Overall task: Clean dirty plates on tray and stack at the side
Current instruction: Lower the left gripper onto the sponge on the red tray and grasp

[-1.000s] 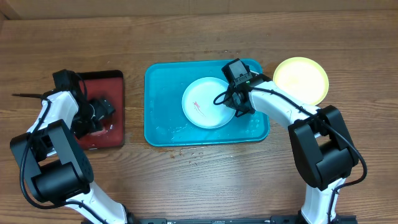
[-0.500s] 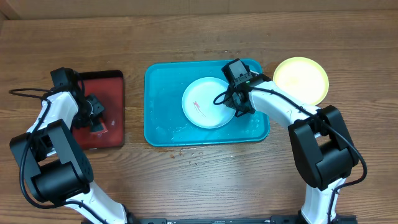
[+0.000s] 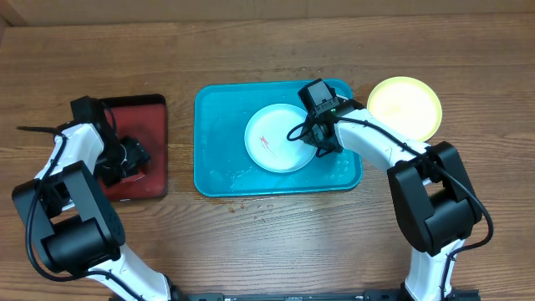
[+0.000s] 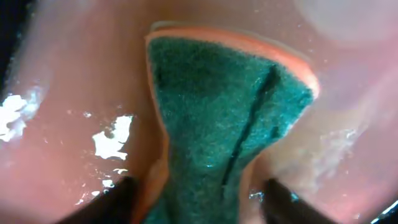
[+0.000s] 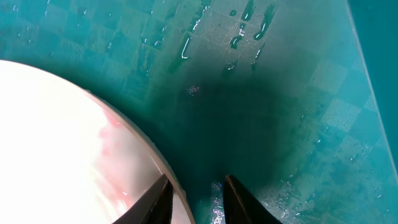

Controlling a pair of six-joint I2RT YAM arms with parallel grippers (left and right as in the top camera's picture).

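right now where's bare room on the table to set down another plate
Bare table shows between the red tray and the teal tray, and along the teal tray's front. Inside it, the left part beside the white plate is free but wet. Crowded: its right end, where the right gripper meets the plate rim, yellow-green plate close by.

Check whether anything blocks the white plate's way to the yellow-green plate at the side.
Nothing loose lies between. Only the raised rim of the tray separates the white plate from the yellow-green plate; the right gripper is at the white plate's right edge.
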